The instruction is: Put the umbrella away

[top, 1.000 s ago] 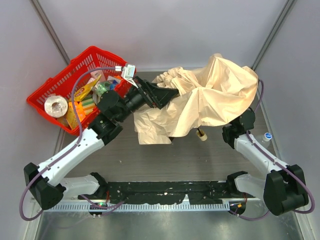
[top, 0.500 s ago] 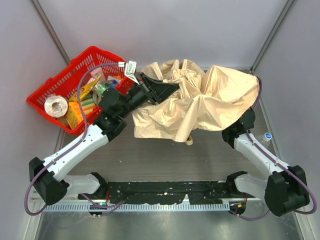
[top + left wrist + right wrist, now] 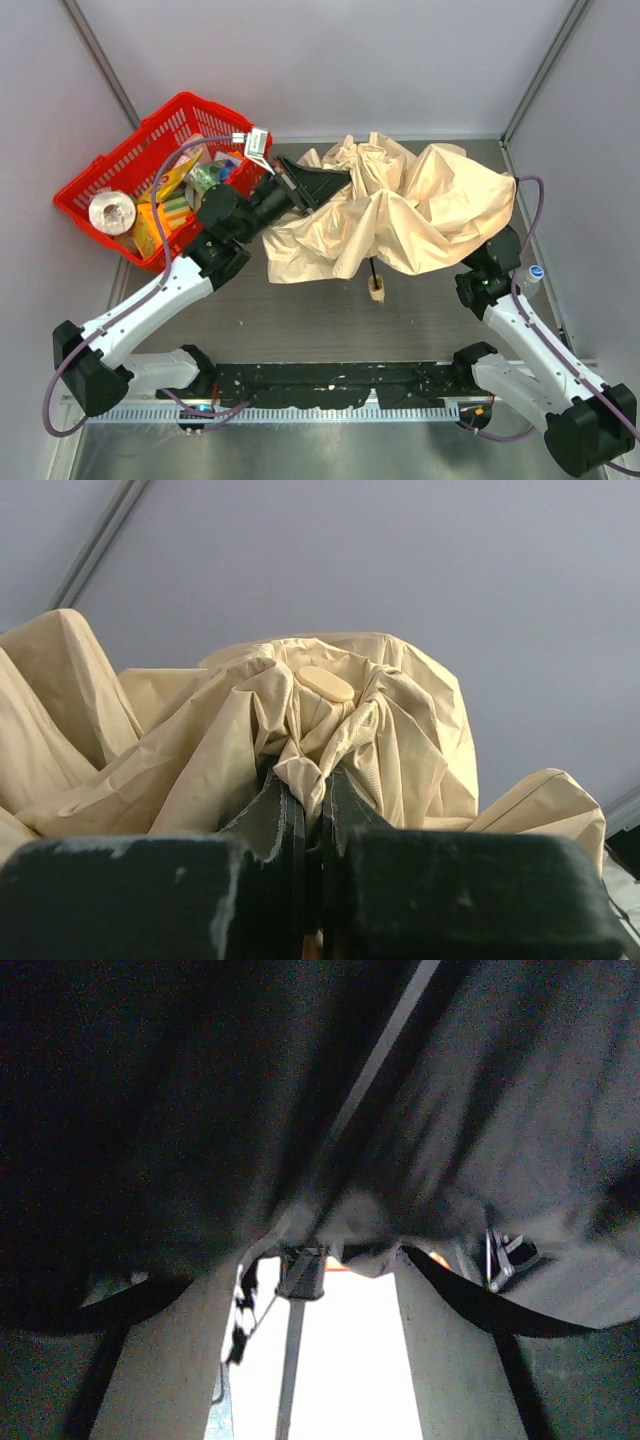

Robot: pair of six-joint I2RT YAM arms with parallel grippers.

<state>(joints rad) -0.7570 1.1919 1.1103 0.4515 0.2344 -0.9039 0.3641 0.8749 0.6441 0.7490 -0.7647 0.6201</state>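
Centrally, left jaws pinch the crumpled beige fabric umbrella (image 3: 420, 205), likely gathering it; right jaws stand spread underneath.

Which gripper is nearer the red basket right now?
Left. The left gripper, shut on the umbrella, sits just right of the red basket; the right gripper is under its fabric, farther right.
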